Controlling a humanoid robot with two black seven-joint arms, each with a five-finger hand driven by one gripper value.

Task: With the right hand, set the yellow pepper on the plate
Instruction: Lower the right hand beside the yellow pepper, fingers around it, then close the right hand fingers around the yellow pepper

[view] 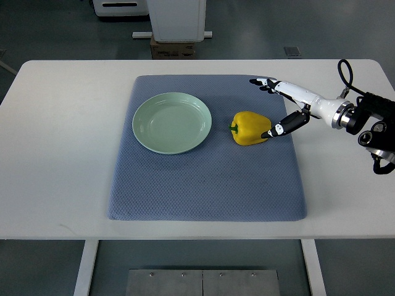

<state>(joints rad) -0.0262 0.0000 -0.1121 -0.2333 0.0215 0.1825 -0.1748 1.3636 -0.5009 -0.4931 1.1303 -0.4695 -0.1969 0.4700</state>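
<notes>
Our right hand (285, 108) has its fingers (262, 82) spread apart, thumb tip touching the pepper (250, 128), which lies just left of them on the mat (203, 179), stem toward the plate (171, 122) on the counter (62, 154).

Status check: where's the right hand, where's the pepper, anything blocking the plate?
Right hand open, thumb at the yellow pepper, no grasp. Pepper lying on the blue mat, right of the empty green plate. Path clear. Left arm unseen.

A white table (55, 154) stands on grey floor (49, 24), a white cabinet (177, 18) behind.
</notes>
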